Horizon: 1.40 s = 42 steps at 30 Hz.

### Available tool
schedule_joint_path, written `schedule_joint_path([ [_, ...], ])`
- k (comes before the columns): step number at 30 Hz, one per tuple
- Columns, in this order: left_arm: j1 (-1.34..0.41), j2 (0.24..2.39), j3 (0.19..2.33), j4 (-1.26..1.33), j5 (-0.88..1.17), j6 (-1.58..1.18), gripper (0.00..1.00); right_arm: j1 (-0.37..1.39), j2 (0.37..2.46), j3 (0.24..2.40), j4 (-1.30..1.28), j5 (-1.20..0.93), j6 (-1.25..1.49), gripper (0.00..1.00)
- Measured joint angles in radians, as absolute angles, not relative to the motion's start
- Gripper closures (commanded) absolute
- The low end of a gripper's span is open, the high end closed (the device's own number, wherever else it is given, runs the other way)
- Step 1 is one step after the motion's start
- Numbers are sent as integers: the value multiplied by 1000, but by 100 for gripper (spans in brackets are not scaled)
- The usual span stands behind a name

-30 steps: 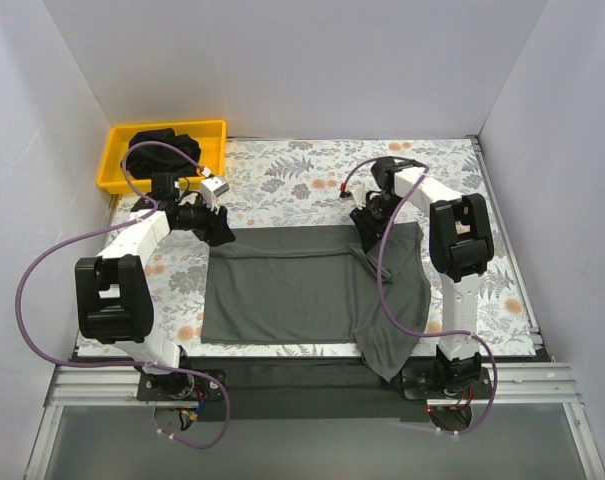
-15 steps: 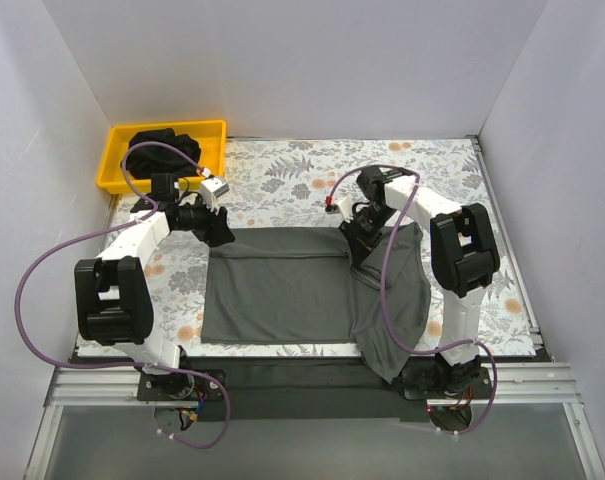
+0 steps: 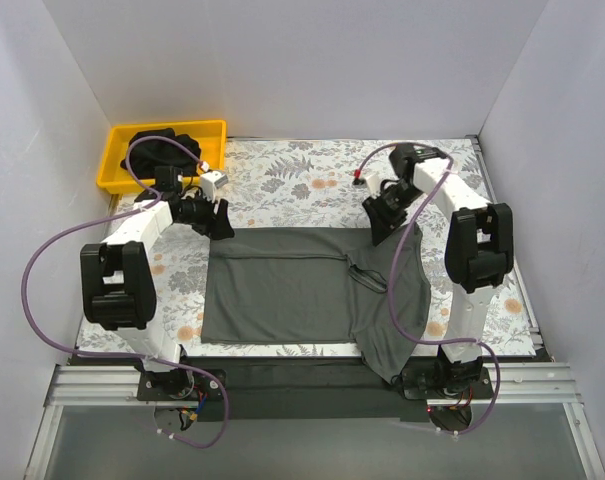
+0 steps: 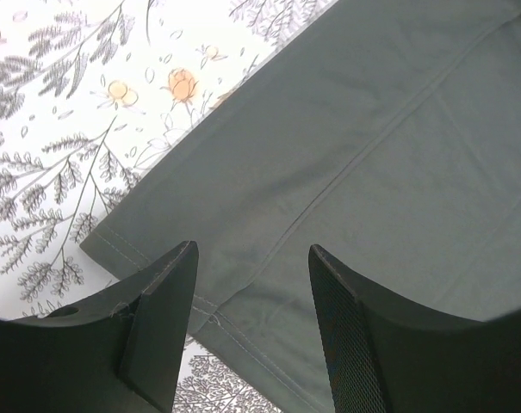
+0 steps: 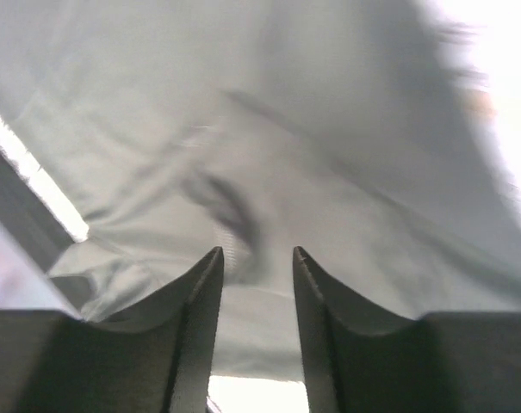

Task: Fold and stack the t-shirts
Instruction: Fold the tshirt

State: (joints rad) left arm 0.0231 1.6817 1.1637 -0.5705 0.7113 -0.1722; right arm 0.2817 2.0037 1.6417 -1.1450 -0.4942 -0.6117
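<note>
A dark grey t-shirt [image 3: 282,285] lies spread flat on the floral tablecloth. Its right part [image 3: 397,310] is bunched and hangs over the table's front edge. My left gripper [image 3: 222,226] is open over the shirt's far left corner. In the left wrist view the gripper [image 4: 251,258] is above the stitched hem [image 4: 243,323], holding nothing. My right gripper [image 3: 378,226] is at the shirt's far right edge. In the blurred right wrist view the gripper [image 5: 256,254] is open above wrinkled cloth [image 5: 269,129]. More dark t-shirts [image 3: 164,145] lie heaped in the yellow tray.
The yellow tray [image 3: 114,160] stands at the far left corner, just behind my left arm. White walls close in the table on three sides. Bare floral cloth [image 3: 302,170] shows behind the shirt and also in the left wrist view [image 4: 62,129].
My right gripper dipped left onto the shirt's far edge, then drew back to the right and farther away. My left gripper shifted slightly. The shirt lies about as before.
</note>
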Motion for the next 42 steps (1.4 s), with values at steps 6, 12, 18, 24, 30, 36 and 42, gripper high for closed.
schedule_joint_path([
  [6,-6,1768,1220,-575,635,-262,56,172,2017,1719,-1096,-379,-583,66],
  [12,-43,1870,1274,-580,557,-360,65,168,2073,1644,-1012,-216,-580,65],
  [18,-41,1948,1293,-611,450,-425,71,144,2099,1573,-947,-86,-579,63],
  [24,-45,1989,1354,-641,405,-455,74,139,2126,1616,-945,-50,-567,61],
  [30,-44,2188,1654,-673,389,-473,74,138,2273,1865,-938,-12,-552,54],
  [36,-37,2288,1832,-679,401,-450,59,136,2344,2015,-872,-20,-568,31],
  [42,-30,2165,1746,-746,507,-387,44,132,2149,1913,-909,-160,-665,20],
])
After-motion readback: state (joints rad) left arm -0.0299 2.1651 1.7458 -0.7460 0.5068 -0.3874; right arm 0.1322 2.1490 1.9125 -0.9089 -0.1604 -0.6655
